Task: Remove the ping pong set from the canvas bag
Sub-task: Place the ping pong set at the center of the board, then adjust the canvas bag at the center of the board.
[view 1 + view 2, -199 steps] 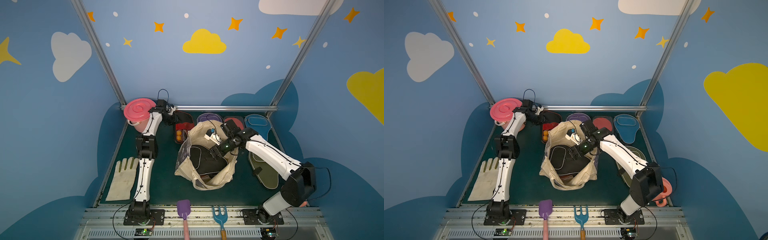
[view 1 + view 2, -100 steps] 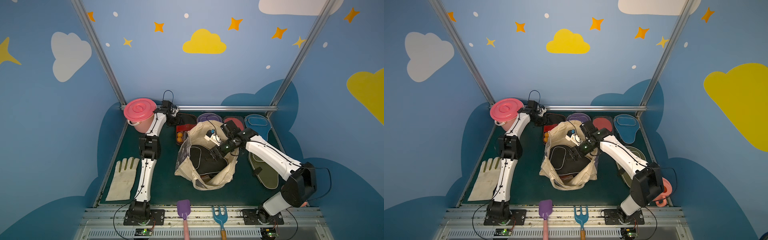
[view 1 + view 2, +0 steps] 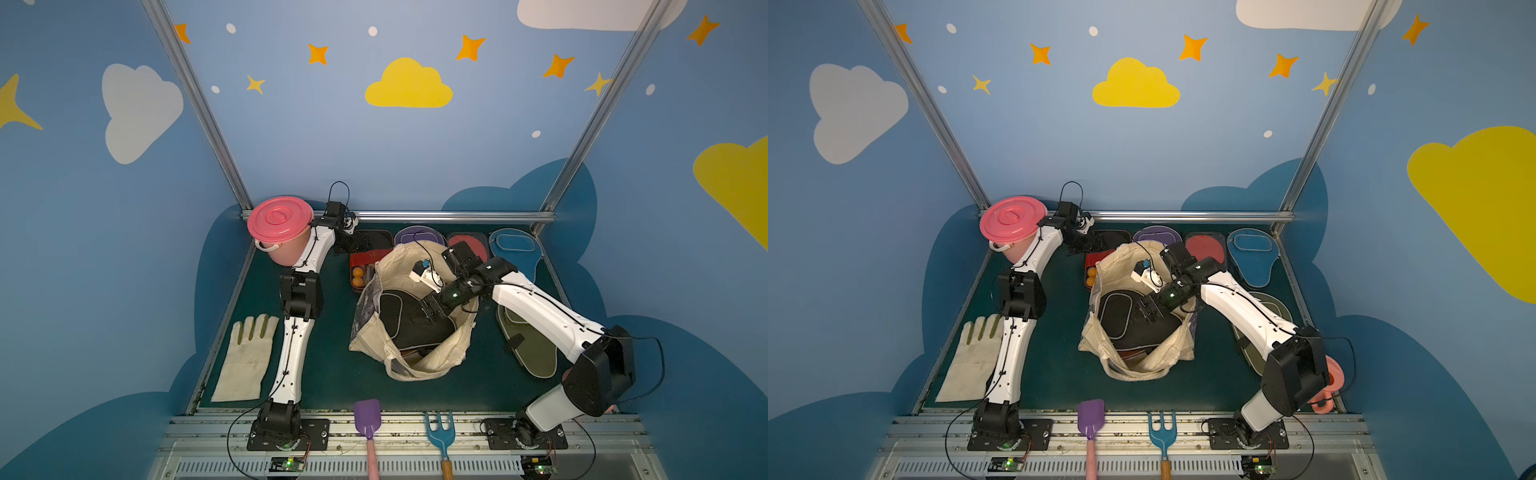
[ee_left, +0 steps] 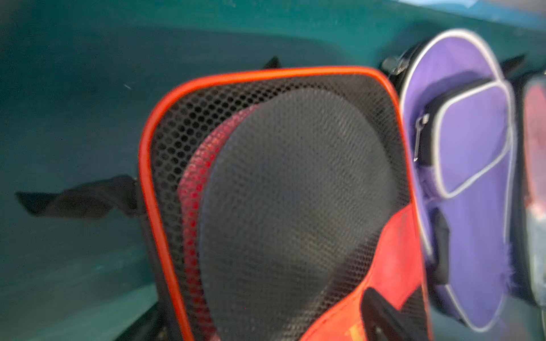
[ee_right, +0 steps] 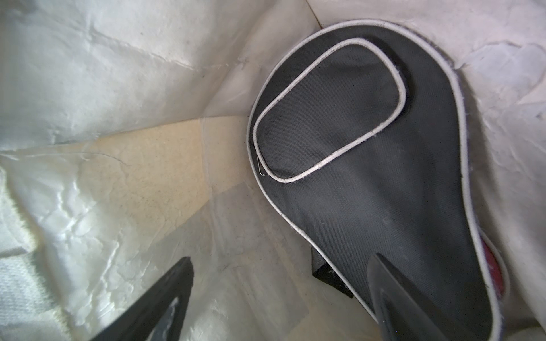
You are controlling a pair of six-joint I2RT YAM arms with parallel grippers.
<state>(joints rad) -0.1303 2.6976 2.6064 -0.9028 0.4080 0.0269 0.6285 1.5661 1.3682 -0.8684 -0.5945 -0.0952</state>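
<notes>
The cream canvas bag (image 3: 415, 368) (image 3: 1142, 368) stands open mid-table. Inside lies a black paddle cover (image 3: 399, 316) (image 3: 1121, 316) (image 5: 369, 147) with a dark red edge (image 5: 490, 259) under it. My right gripper (image 3: 432, 309) (image 5: 280, 259) is inside the bag, open, one finger over the cover's narrow end. My left gripper (image 3: 347, 245) (image 4: 263, 307) hovers open over the black-red case (image 3: 365, 257) (image 4: 295, 177), which lies at the back with its orange balls (image 3: 357, 276). Beside it lie the purple cover (image 3: 417, 235) (image 4: 466, 147), red paddle (image 3: 469, 243) and blue cover (image 3: 515, 249). The olive cover (image 3: 528, 345) lies under the right arm.
A pink lidded bucket (image 3: 280, 228) stands at the back left, close to the left arm. A cream glove (image 3: 245, 357) lies front left. A purple shovel (image 3: 366, 415) and a blue rake (image 3: 439, 428) rest on the front rail. A pink object (image 3: 1329, 382) sits behind the right arm's base.
My left gripper has opened and let go of the black-red case, sinking a little. The right arm has stayed in the bag.
</notes>
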